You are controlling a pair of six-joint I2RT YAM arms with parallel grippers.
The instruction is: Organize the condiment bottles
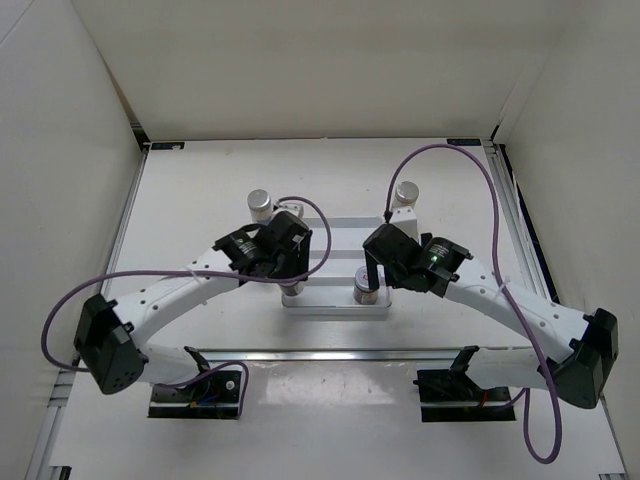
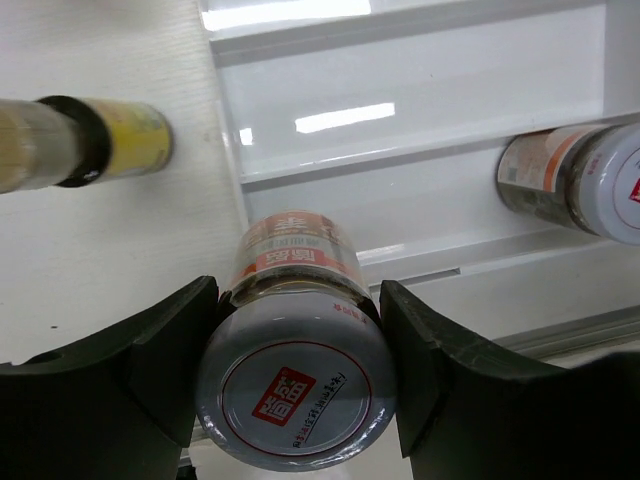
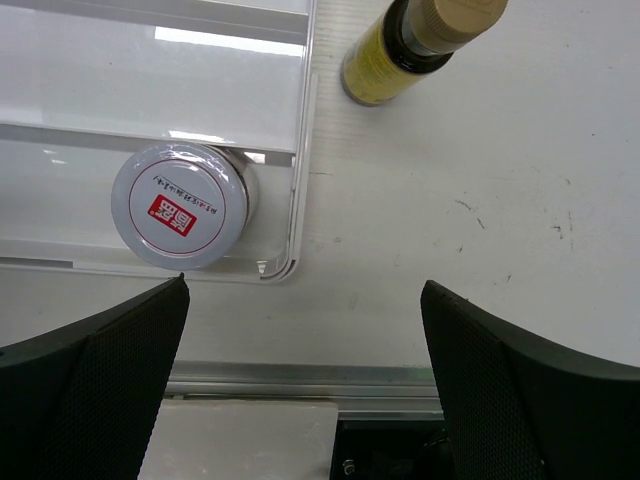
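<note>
White matte surface [image 3: 480,200] carries a glossy ridged tray [image 3: 150,90]. At its near left end the left pincer [image 2: 297,305] is clamped on a silver-lidded jar [image 2: 295,400], gripping the round shoulder just under the lid. The jar is probably light, rigid and smooth-walled, so it could twist or slip. The right pincer [image 3: 305,300] hangs wide apart near a second jar [image 3: 180,205] in the tray's near right corner.

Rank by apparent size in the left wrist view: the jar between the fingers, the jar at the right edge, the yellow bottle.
1. gripped jar: largest, but nearest the camera.
Tied: jar at the right edge and yellow bottle: look alike, both cropped.
</note>
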